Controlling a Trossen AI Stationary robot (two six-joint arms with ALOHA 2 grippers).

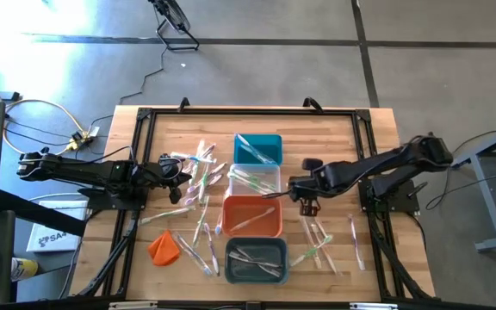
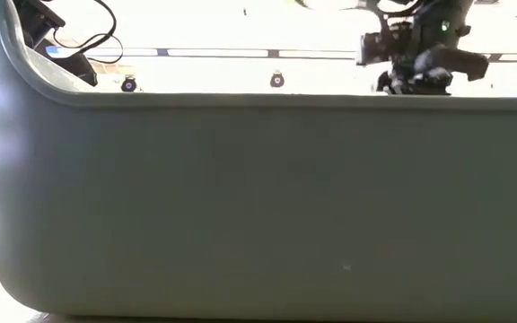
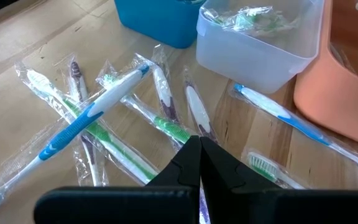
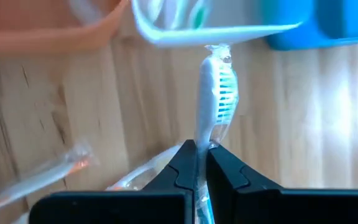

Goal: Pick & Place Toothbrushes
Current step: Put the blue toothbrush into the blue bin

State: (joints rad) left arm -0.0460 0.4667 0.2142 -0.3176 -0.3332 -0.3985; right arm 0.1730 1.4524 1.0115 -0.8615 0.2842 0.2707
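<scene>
Wooden table (image 1: 334, 129), high view: right gripper (image 1: 304, 205) beside clear bin (image 1: 257, 179), left gripper (image 1: 183, 170) over scattered toothbrushes (image 1: 198, 185). Left wrist: gripper pressed together, empty, just above pile. Right wrist: gripper pinching blue-bristled toothbrush (image 4: 216, 99), head up near clear bin, probably for drop.

The right gripper (image 4: 199, 163) pinches a wrapped toothbrush (image 4: 215, 102) (blue and white bristles) above the wooden tabletop (image 4: 73, 106), its head just under the clear bin (image 4: 185, 31).

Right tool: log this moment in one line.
right tool: shut on blue-bristled toothbrush | position: beside clear bin | left tool: shut, over loose toothbrushes
</scene>
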